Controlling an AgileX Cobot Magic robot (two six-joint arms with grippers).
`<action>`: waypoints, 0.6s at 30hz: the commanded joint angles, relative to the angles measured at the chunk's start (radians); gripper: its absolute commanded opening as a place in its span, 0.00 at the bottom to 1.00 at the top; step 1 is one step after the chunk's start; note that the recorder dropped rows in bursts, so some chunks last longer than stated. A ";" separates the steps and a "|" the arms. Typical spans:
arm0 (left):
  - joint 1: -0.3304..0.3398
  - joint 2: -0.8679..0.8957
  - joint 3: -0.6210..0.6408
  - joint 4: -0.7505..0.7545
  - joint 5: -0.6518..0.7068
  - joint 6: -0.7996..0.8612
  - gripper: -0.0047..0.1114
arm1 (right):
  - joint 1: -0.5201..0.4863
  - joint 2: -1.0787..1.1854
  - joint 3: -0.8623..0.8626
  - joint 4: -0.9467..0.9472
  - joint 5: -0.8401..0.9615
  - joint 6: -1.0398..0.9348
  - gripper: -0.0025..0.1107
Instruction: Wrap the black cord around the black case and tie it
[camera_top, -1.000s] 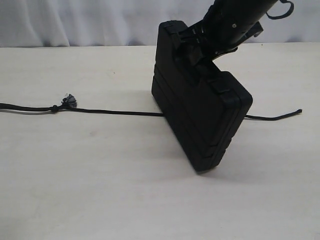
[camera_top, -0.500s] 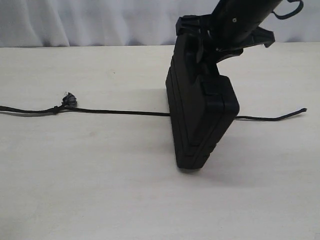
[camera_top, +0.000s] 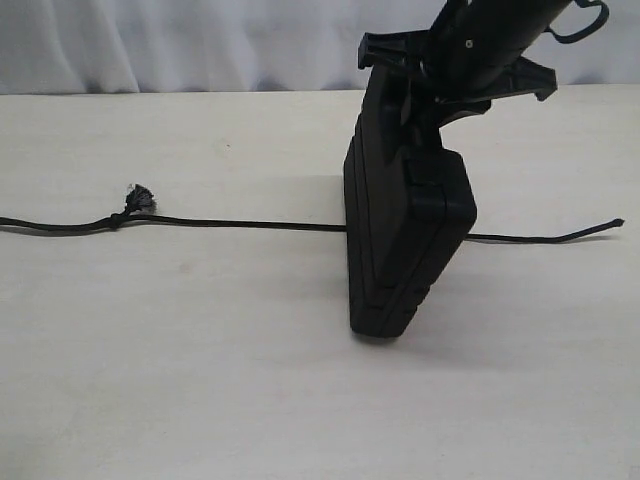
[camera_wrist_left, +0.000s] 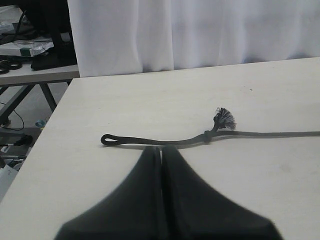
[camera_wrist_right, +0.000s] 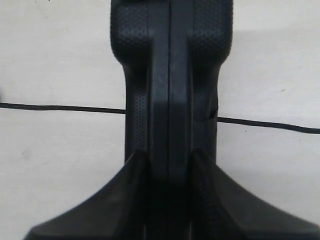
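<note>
The black case (camera_top: 405, 240) stands on its narrow edge in the middle of the table, seen edge-on, and my right gripper (camera_top: 420, 75) is shut on its top end. In the right wrist view the case (camera_wrist_right: 170, 75) fills the gap of that gripper (camera_wrist_right: 167, 155). The black cord (camera_top: 230, 223) lies straight across the table and passes under the case, with a knot and frayed tuft (camera_top: 137, 198) on the left and a free end (camera_top: 600, 228) on the right. My left gripper (camera_wrist_left: 161, 148) is shut and empty, well above the table, with the cord's looped end (camera_wrist_left: 109, 140) in its view.
A white curtain (camera_top: 150, 45) hangs behind the table. In the left wrist view the table's side edge (camera_wrist_left: 50, 130) drops off, with a cluttered bench (camera_wrist_left: 30, 50) beyond it.
My right gripper has turned the case from a slanted pose to standing upright and edge-on. The cord's right end has slid slightly to the right.
</note>
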 joint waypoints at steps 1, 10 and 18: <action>-0.010 -0.005 0.001 -0.002 -0.009 0.001 0.04 | -0.008 0.011 -0.005 -0.030 -0.019 0.004 0.06; -0.010 -0.005 0.001 -0.004 -0.009 0.001 0.04 | -0.008 0.025 -0.005 -0.030 -0.021 -0.003 0.06; -0.010 -0.005 0.001 -0.004 -0.009 0.001 0.04 | -0.008 0.025 -0.005 0.051 -0.043 -0.029 0.06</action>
